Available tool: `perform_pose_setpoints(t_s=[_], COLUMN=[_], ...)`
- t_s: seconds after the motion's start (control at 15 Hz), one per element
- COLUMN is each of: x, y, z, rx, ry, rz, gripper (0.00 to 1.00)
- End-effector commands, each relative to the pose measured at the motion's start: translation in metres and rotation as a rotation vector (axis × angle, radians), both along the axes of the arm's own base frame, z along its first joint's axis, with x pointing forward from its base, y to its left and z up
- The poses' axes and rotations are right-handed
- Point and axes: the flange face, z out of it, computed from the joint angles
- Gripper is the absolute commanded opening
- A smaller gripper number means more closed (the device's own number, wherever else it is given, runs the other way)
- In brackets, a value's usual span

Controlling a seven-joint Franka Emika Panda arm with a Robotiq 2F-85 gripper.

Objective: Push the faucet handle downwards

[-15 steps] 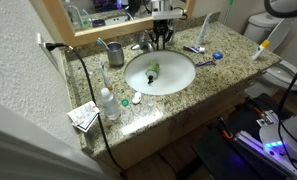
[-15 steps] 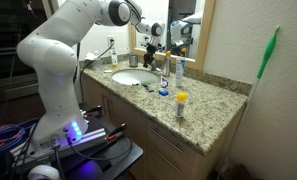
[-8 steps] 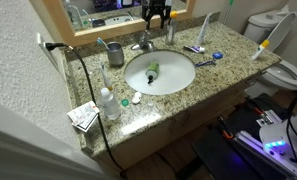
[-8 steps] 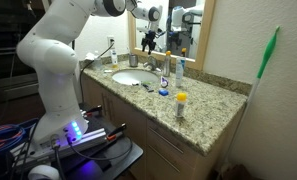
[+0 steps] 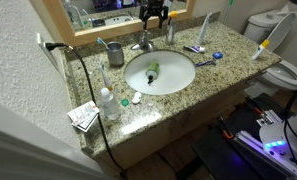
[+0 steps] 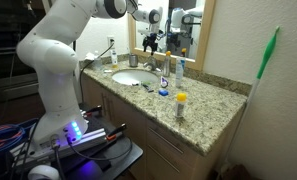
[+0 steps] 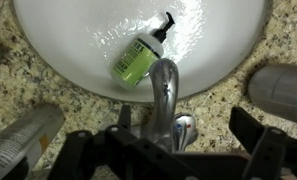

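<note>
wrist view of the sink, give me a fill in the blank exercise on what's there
In the wrist view a ___ pump bottle lies in the white basin.
The bottle lies on its ___, not upright.
The pincer is ___, holding nothing.
The pincer hangs ___ the faucet handle, not touching it.
Missing words: green; side; open; above.

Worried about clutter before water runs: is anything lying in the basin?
Yes, a green pump bottle lies on its side inside the white basin.
</note>
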Motion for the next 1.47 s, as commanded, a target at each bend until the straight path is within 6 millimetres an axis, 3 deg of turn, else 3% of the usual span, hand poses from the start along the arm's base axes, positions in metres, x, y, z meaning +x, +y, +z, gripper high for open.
perform_pose_setpoints(t_s=[0.0,0.2,0.27,0.33,0.8,0.93,1.0,1.13,1.4], x=[0.018,0.016,0.014,0.011,-0.014,-0.015,-0.014,-0.008,0.000], y=[0.002,0.002,0.003,0.004,0.013,0.014,0.015,0.017,0.017], z=[-0.024,-0.029,-0.030,-0.028,-0.008,-0.010,-0.009,-0.007,-0.011], rx=[0.003,0.006,0.002,0.003,-0.065,-0.063,-0.055,-0.029,-0.011], ry=[-0.059,-0.053,-0.039,-0.025,0.110,0.120,0.108,0.057,0.001], rz=[0.047,0.031,0.032,0.031,-0.033,-0.055,-0.064,-0.052,-0.072], gripper=[1.00,1.00,0.75,0.74,0.24,0.17,0.55,0.51,0.77])
